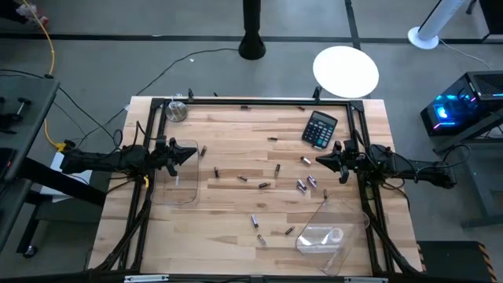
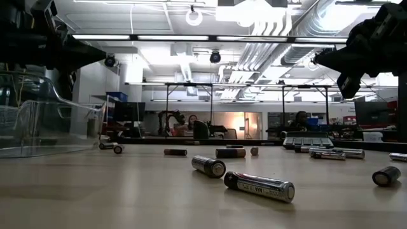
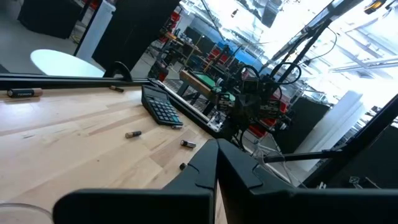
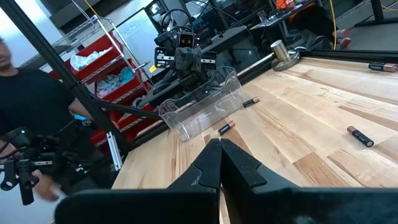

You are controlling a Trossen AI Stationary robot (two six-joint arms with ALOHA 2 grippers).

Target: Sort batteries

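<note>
The batteries are small light and dark cells scattered over the wooden table, most of them in the middle [image 1: 263,185]. Others lie toward the near edge [image 1: 255,221] and along the far frame [image 1: 246,103]. In the low view they lie on their sides [image 2: 259,186]. My left gripper [image 1: 192,152] [image 3: 216,144] is shut and hangs above the table's left side, over a clear tray [image 1: 177,187]. My right gripper [image 1: 321,161] [image 4: 219,142] is shut too. It hangs above the right side, close to a battery [image 1: 306,160] and just near of the calculator. Neither holds anything.
A black calculator [image 1: 320,128] lies at the far right. A second clear tray [image 1: 326,232] sits tilted at the near right. A round metal weight [image 1: 176,112] stands at the far left corner. A black frame [image 1: 259,101] borders the table. A person [image 4: 25,93] stands beyond the left side.
</note>
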